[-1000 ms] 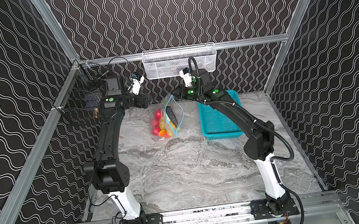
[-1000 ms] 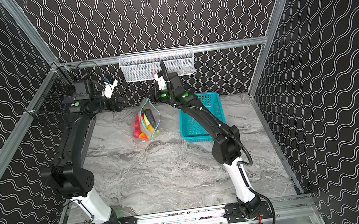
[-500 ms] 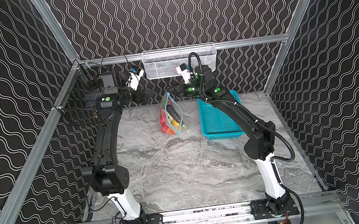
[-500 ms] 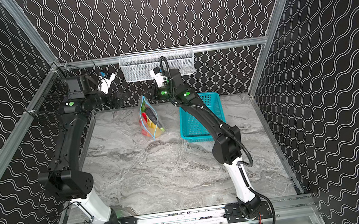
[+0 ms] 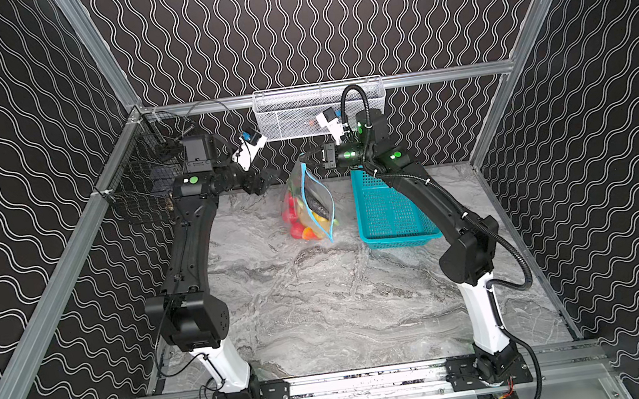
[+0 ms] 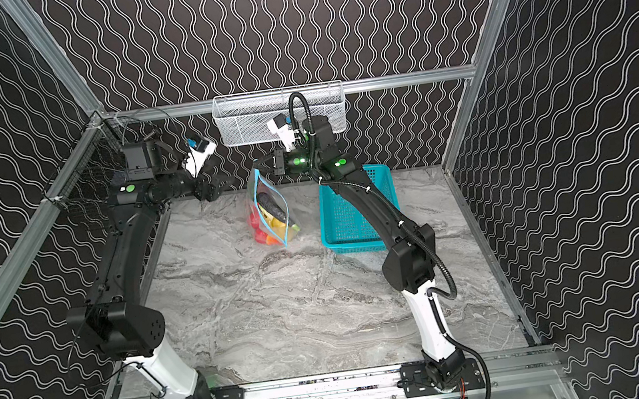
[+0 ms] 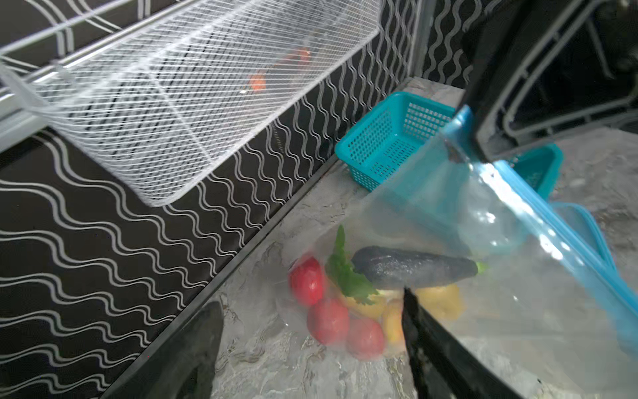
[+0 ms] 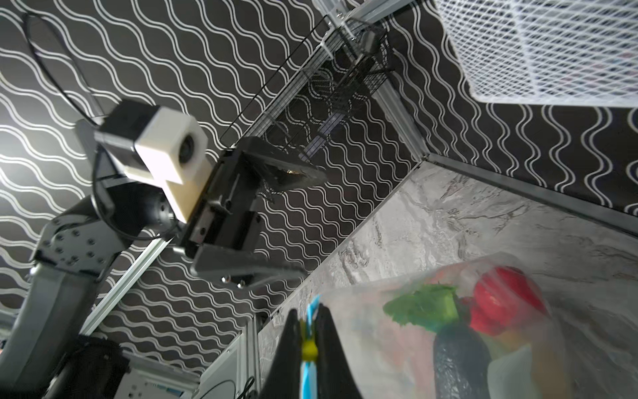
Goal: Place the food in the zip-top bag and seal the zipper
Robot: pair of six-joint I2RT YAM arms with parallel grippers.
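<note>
While upright, bag beneath right gripper

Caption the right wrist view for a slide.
Shut right claw pinches the transparent zip-top bag's light-blue zipper strip at its yellowish slider; open left claw opposite.

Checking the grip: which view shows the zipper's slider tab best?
Right wrist view: the yellowish slider tab sits between the right gripper's shut fingers. Left wrist: unclear beside that gripper. Both top views: too small.
</note>
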